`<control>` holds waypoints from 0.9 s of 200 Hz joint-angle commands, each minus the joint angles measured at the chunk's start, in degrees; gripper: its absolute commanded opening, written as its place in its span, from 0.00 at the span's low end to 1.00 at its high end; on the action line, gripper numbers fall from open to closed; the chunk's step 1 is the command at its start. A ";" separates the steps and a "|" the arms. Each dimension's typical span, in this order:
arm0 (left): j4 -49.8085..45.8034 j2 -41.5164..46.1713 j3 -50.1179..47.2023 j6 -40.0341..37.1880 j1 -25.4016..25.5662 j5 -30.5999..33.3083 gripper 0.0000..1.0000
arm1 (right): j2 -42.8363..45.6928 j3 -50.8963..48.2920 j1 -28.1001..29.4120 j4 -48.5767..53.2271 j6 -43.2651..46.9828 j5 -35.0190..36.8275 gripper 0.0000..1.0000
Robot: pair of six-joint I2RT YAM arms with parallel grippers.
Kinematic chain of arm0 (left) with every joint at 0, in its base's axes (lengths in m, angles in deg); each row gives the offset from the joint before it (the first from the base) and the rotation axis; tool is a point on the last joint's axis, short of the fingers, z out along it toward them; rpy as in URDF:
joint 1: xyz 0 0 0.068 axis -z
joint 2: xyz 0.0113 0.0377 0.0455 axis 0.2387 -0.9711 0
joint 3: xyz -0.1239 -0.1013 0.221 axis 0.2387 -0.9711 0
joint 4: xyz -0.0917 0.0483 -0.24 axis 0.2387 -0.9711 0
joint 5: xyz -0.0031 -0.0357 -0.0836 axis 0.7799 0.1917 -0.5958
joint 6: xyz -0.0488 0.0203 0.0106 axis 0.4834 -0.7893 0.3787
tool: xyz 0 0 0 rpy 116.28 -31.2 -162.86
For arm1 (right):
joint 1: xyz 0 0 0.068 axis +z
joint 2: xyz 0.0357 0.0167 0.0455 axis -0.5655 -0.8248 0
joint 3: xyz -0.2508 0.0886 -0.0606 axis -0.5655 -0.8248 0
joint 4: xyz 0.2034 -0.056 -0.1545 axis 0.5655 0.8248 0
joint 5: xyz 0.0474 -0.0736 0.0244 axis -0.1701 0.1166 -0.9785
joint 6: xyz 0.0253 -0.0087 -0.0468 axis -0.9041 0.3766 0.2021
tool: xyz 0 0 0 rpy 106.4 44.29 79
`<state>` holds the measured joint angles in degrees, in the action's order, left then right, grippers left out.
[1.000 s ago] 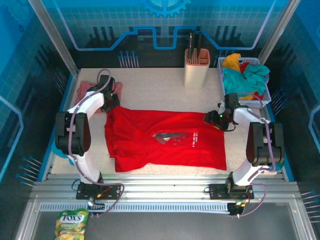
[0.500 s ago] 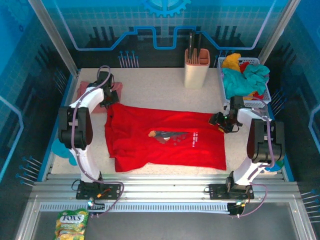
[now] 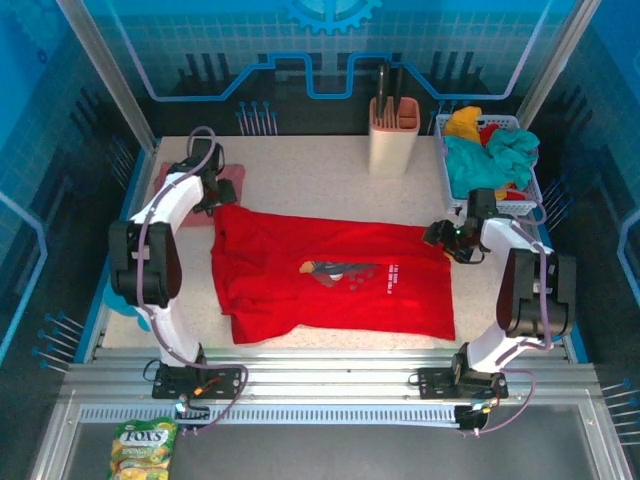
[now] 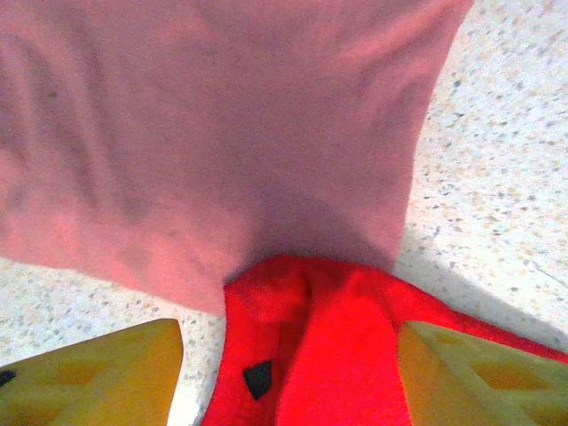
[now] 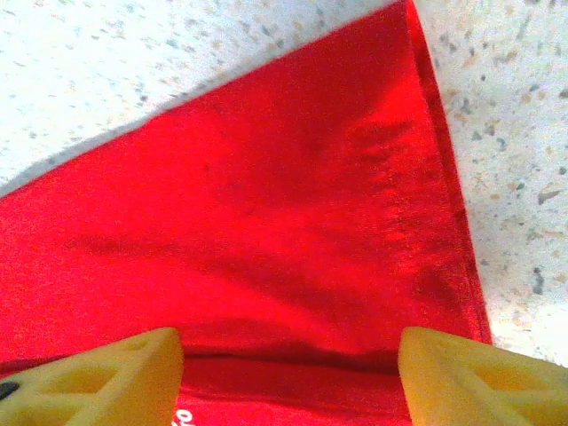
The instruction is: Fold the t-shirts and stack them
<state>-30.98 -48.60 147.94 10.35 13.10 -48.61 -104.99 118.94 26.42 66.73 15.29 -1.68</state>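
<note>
1. Red cloth covers the middle of the desk [image 3: 300, 165]: the red t-shirt [image 3: 330, 285] lies spread flat, with its collar end towards 9 o'clock, its hem towards 3 o'clock and its printed front facing up.
2. The pink t-shirt [image 3: 233, 177] lies at the desk's 10 o'clock corner, touching the red t-shirt's collar end.
3. The left gripper [image 3: 214, 198] hangs over the red t-shirt's 10 o'clock corner, where the two shirts meet.
4. In the left wrist view, the left gripper [image 4: 288, 364] has its yellow fingers [image 4: 89, 377] spread wide apart, at 7 and 5 o'clock of the picture.
5. The red t-shirt's collar [image 4: 328, 346], with a small black tag, lies loose between them and is not pinched. The pink t-shirt [image 4: 222, 133] stretches away at 12 o'clock, and bare desk [image 4: 510, 133] shows at 2 o'clock.
6. The right gripper [image 3: 438, 237] sits at the red t-shirt's 2 o'clock corner.
7. In the right wrist view, the right gripper [image 5: 288, 355] is also spread wide and grips nothing. Its fingers [image 5: 479, 377] sit low over the red t-shirt [image 5: 266, 222], whose hemmed corner points towards 1 o'clock against the speckled desk [image 5: 177, 44].
8. A holder [image 3: 392, 135] stands at the desk's 12 o'clock edge.
9. A basket [image 3: 443, 158] heaped with clothes sits at 2 o'clock.
10. A snack bag [image 3: 145, 447] lies off the desk at 7 o'clock.
</note>
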 commanded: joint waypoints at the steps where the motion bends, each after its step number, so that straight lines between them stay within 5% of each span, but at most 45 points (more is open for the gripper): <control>1: -2.25 6.23 -4.23 1.15 1.23 -2.18 0.66 | 3.89 0.14 -0.21 2.24 1.10 0.67 0.69; 53: -8.02 17.36 -12.39 2.83 5.47 -9.67 0.65 | 9.76 1.25 7.68 7.47 3.10 2.17 0.77; 97: -18.42 29.08 -20.39 7.02 7.09 -4.45 0.62 | 19.39 -2.87 9.20 15.04 -0.08 4.84 0.84; 115: -20.91 35.53 -23.97 10.38 7.37 -5.45 0.62 | 23.77 -5.60 10.35 18.00 -2.44 5.68 1.00; 134: -23.39 40.16 -27.06 13.51 8.05 -9.65 0.61 | 28.38 -8.59 10.94 20.80 -5.18 7.02 1.00; 180: -28.98 44.15 -31.97 22.23 15.64 -8.17 0.64 | 34.54 -15.10 11.64 27.12 -11.55 10.63 1.00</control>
<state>-54.76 -5.08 117.75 25.49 24.07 -55.97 -71.99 106.22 37.16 87.34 8.67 5.86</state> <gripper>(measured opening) 0.627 0.996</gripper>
